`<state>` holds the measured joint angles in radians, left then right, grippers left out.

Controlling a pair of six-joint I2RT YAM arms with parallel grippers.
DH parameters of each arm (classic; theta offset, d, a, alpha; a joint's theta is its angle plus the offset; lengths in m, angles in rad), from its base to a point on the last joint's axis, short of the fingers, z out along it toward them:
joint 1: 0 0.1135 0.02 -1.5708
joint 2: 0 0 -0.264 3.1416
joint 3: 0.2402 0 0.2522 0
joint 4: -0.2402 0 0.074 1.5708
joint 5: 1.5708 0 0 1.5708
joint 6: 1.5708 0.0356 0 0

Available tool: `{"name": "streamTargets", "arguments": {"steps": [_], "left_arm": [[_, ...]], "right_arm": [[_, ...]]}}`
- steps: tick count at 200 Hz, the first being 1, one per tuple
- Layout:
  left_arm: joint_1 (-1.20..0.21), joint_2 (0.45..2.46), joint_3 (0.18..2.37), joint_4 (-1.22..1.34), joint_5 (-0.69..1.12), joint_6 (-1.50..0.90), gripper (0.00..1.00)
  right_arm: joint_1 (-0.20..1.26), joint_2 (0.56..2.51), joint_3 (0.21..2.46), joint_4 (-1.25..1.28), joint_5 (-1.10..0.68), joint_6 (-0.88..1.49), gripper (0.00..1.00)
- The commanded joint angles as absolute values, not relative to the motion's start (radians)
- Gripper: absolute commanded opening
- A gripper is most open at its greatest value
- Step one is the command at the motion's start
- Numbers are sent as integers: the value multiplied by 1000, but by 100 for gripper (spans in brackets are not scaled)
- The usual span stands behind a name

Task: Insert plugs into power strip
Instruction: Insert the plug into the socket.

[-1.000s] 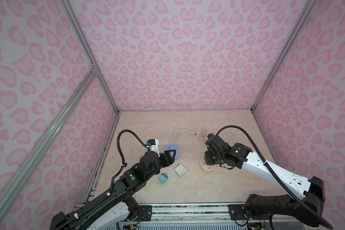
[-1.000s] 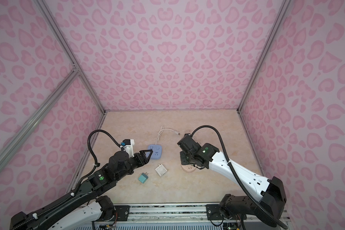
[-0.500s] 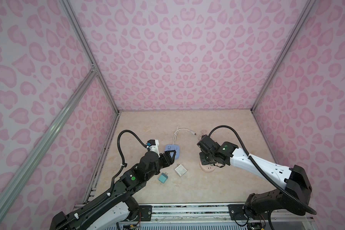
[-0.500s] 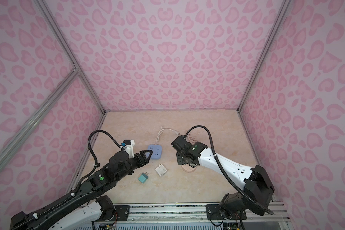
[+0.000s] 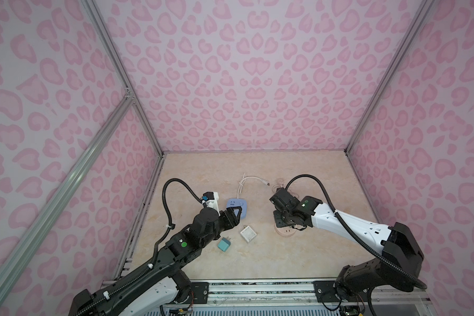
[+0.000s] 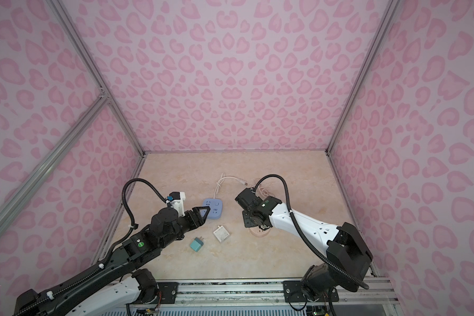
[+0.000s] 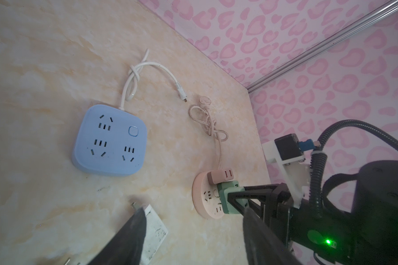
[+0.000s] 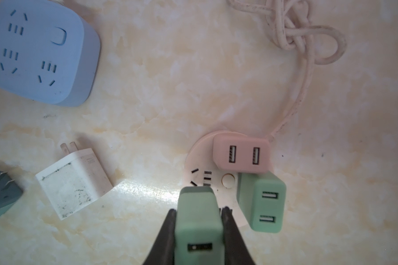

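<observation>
In both top views, the right arm had pulled its elbow in since a second ago. The right tool (image 5: 281, 219) had slid a little but stayed right over the pink strip (image 5: 285, 233). The left tool (image 5: 237, 214) had not moved and hung well apart from the pink strip. The white plug (image 5: 248, 234) lay on the worktop near the pink strip, and the teal plug (image 5: 224, 244) lay farther off. Neither had moved.

In the left wrist view, the left tool (image 7: 193, 241) was wide and held nothing. The pink plug (image 7: 220, 177) and the other mint plug (image 7: 229, 186) sat in the pink strip (image 7: 205, 202).

In the right wrist view, the right tool (image 8: 199, 213) squeezed the held mint plug (image 8: 198, 218), tipped over a free spot on the pink strip (image 8: 198, 149), just beside the other mint plug (image 8: 262, 206). It looked lined up but not pushed in yet. So two plugs were in, the third was close, and the white and teal ones still waited.
</observation>
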<state>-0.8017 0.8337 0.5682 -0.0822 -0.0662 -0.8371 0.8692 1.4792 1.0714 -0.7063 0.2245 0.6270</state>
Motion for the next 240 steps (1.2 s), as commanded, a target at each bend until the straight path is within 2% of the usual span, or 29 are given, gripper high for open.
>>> {"name": "streamTargets", "arguments": {"steps": [1, 240], "left_arm": [[-801, 834, 564, -55, -80, -833, 69], [-802, 840, 548, -43, -81, -839, 68]], "right_arm": [[864, 1490, 1061, -693, 230, 618, 0], [848, 1481, 952, -566, 283, 622, 0]]}}
